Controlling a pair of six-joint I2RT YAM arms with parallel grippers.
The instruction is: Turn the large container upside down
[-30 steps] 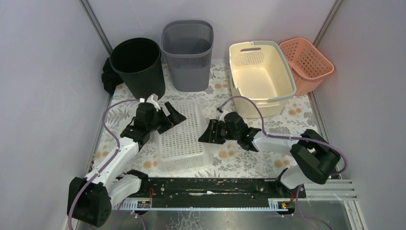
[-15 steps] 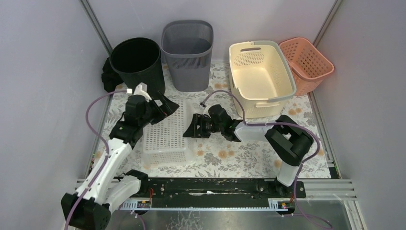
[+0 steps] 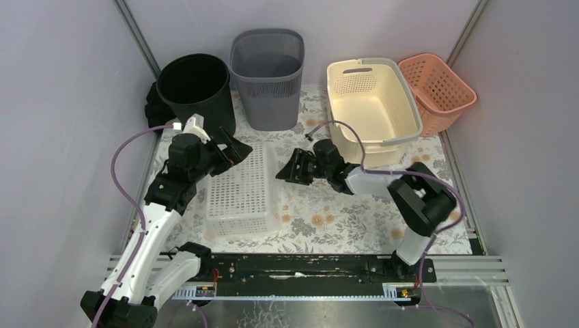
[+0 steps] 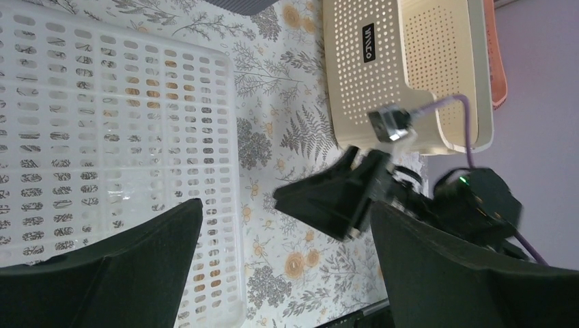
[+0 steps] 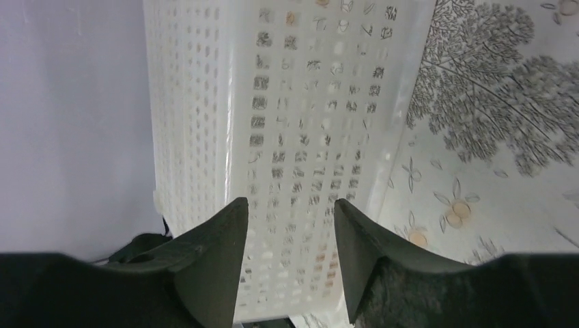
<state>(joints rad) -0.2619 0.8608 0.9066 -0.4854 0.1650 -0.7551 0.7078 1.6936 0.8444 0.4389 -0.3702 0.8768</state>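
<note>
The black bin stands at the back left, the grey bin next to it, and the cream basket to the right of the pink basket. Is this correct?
Not quite. The top view shows the cream basket to the left of the pink basket, not to its right. The black bin at the back left and the grey bin next to it are as you say.

left pincer (image 3: pixel 235 154) gapes wide, right pincer (image 3: pixel 287 169) stands partly parted, their tips pointing toward each other, both empty.
</note>
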